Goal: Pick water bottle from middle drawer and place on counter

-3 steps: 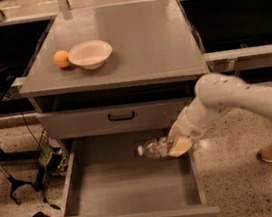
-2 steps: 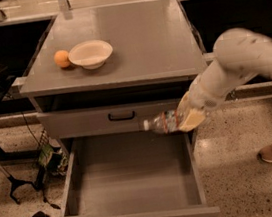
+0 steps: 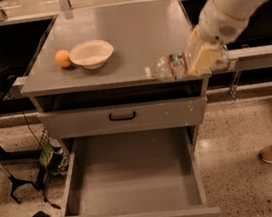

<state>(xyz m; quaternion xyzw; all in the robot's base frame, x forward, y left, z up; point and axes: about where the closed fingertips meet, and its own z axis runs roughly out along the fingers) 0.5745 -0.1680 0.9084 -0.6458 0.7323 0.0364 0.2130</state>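
Hand (image 3: 197, 61) with water bottle (image 3: 169, 68) — counter (image 3: 131, 35) edge

counter (image 3: 131, 35): matt grey metal, smooth. middle drawer (image 3: 135, 173): same grey metal, dull floor. water bottle (image 3: 169, 67) — clear crinkled plastic, glossy. gripper (image 3: 198, 61), at the counter's front right edge, clamped on the bottle — cream, matt finish. bowl (image 3: 91, 53): pale, smooth.

You see warm light shine on the counter (image 3: 136, 35), and the water bottle (image 3: 169, 67) glints in the gripper (image 3: 197, 61) at its front-right edge.
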